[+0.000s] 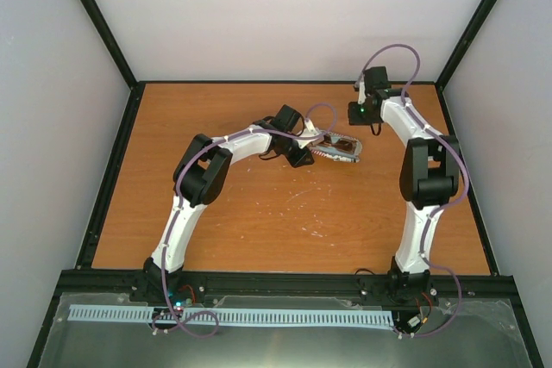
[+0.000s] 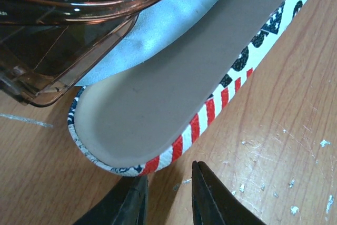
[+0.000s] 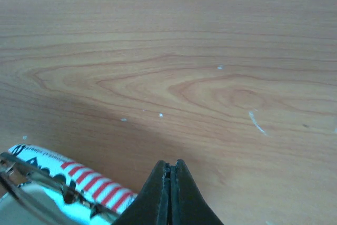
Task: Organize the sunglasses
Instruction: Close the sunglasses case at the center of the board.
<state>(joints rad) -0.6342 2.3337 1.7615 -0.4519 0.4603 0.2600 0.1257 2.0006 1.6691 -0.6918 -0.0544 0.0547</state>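
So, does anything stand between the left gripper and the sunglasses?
Yes. In the left wrist view the rounded grey end of the open flag-patterned case lies between the left gripper and the sunglasses, which lie over the light blue cloth further in. It lies flat, so the gripper could probably pass above it.

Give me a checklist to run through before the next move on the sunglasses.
1. The sunglasses rest on the cloth inside the case: ok.
2. Case closed: not ok, it lies open.
3. The left gripper is open and empty at the case's rim: ok.
4. The right gripper is shut and empty: ok.
5. Temples folded flat: cannot tell.
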